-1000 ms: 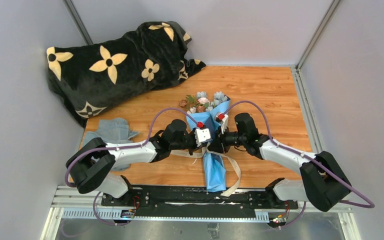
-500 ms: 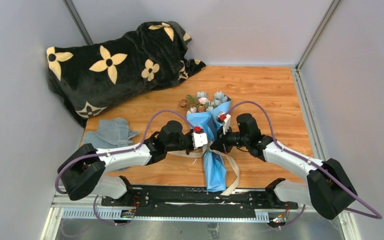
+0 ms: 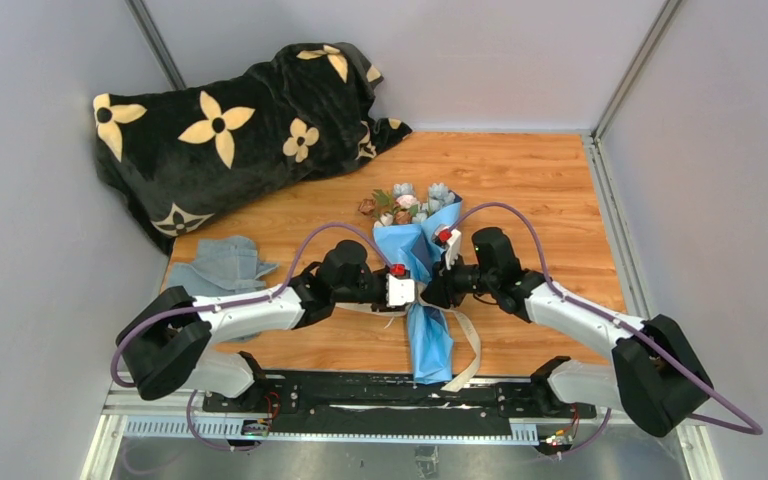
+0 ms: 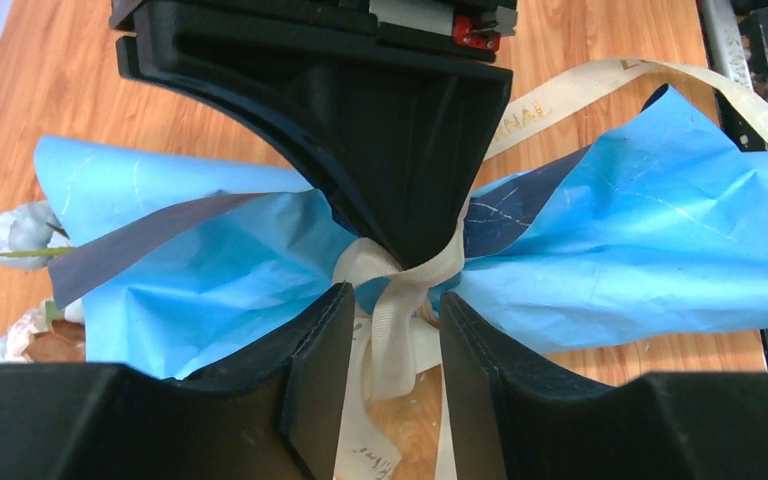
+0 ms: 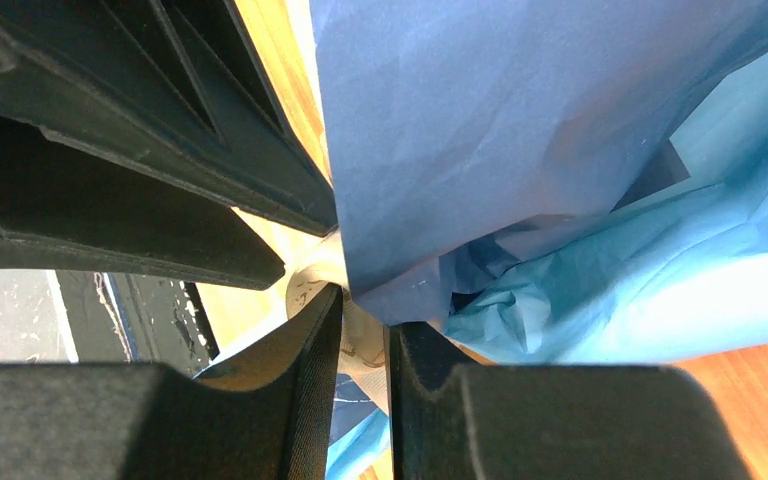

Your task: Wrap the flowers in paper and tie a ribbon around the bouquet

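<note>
Open tabletop [image 3: 540, 190] right of the bouquet [image 3: 415, 245]; on the left, black blanket [image 3: 230, 120] and grey cloth [image 3: 222, 262].

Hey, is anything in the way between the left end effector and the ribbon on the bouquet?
Nothing visible. The ribbon hangs in the gap between the open fingers of the left end effector, at the pinched waist of the paper. The right end effector reaches the knot from the opposite side, not in between.

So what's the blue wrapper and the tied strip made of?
The wrapper looks like thin matte paper: it holds sharp creases and crumples, light blue one side, darker the other. The strip seems a woven satin ribbon: cream, softly shiny, floppy, with printed letters.
</note>
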Tool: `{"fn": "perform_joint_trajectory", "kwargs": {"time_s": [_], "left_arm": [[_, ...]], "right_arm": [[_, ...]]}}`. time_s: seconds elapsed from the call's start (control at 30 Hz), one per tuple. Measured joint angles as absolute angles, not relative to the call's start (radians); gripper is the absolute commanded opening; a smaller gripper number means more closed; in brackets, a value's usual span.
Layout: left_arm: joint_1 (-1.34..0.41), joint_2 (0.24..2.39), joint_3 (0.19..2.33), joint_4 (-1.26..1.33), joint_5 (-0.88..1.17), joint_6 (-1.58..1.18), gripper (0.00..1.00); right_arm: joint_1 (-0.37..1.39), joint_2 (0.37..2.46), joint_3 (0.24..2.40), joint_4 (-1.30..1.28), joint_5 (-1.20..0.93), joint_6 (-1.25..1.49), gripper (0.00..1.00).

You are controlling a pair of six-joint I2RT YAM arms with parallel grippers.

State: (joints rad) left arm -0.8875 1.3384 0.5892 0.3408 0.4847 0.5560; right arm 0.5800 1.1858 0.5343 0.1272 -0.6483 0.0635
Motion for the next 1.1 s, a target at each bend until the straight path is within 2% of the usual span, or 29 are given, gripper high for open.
{"fn": "perform_joint_trajectory", "kwargs": {"time_s": [0.17, 0.47, 0.7, 0.77, 0.8, 0.97, 1.1], "left_arm": [[-0.888, 1.349, 0.591, 0.340, 0.510, 0.619, 0.46], [-0.891, 1.352, 0.598, 0.335, 0.525, 0.867, 0.49], [-0.900, 1.385, 0.624, 0.335, 0.531, 0.995, 0.20], [-0.904, 1.390, 0.624, 0.334, 0.531, 1.009, 0.03], [-0.906, 1.392, 0.624, 0.334, 0.530, 1.021, 0.00], [-0.908, 1.388, 0.624, 0.333, 0.521, 1.042, 0.00], [-0.908, 1.359, 0.624, 0.306, 0.506, 1.050, 0.00]], "right_arm": [[0.580, 1.194, 0.534, 0.130, -0.658, 0.075, 0.12], [0.580, 1.209, 0.553, 0.116, -0.673, 0.080, 0.07], [0.580, 1.211, 0.561, 0.103, -0.690, 0.079, 0.07], [0.580, 1.211, 0.561, 0.098, -0.691, 0.078, 0.08], [0.580, 1.211, 0.561, 0.096, -0.691, 0.077, 0.09], [0.580, 1.211, 0.566, 0.073, -0.678, 0.060, 0.12], [0.580, 1.214, 0.581, 0.046, -0.650, 0.050, 0.06]]}}
